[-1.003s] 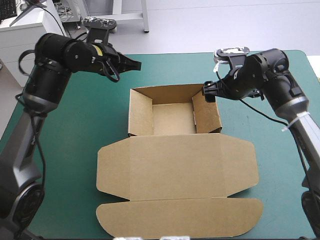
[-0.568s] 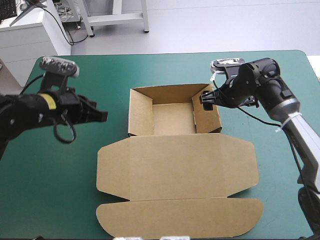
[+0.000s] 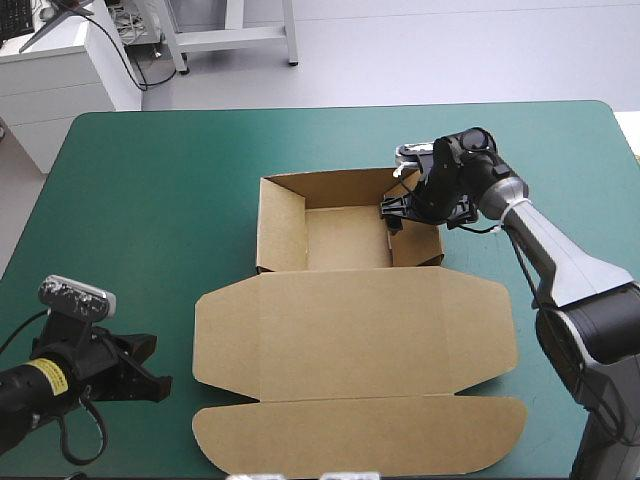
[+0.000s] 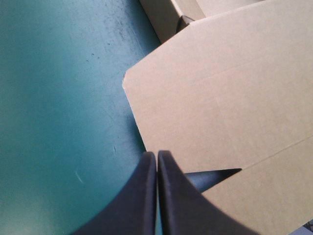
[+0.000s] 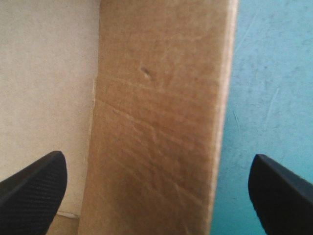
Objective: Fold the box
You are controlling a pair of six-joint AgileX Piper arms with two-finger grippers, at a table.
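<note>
The brown box [image 3: 350, 330] lies mid-table as an open tray with its walls raised, and its lid and front flap lie flat toward the near edge. My right gripper [image 3: 393, 212] is open over the tray's right wall [image 3: 415, 238]. In the right wrist view that wall [image 5: 156, 98] stands between the spread fingers of this gripper [image 5: 157, 156], with the tray floor [image 5: 44, 73] to one side. My left gripper [image 3: 150, 368] is shut and raised near the table's front-left corner. It [image 4: 157, 156] points at the lid's left edge [image 4: 137, 112] and holds nothing.
The teal-green cover [image 3: 150, 200] shows on both sides of the box and behind it. A white cabinet [image 3: 60, 80] stands beyond the table's far-left corner. The box's front flap [image 3: 360, 435] reaches close to the near edge.
My left arm swung from beside the tray's far-left corner back to the table's front-left corner. My right gripper shifted inward over the tray's right wall.
</note>
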